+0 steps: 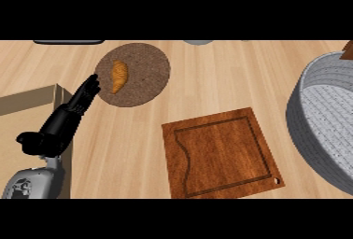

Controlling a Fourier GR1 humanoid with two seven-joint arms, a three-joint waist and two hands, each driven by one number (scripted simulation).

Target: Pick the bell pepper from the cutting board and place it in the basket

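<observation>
The brown wooden cutting board (pixel 221 154) lies in the lower middle of the head view with nothing on it. No bell pepper shows anywhere in view. The grey woven basket (pixel 300 122) fills the right edge, and the part of its inside that shows holds nothing. My left hand (pixel 60 127) rests at the left, open with straight fingers pointing up toward a round mat, well left of the board. My right hand is out of view.
An orange-brown croissant (pixel 119 76) lies on a round brown mat (pixel 148 70) at the upper left. A tan box edge (pixel 31 100) sits at the far left. A dark object (pixel 69 42) and a grey one (pixel 198 42) sit at the counter's back edge.
</observation>
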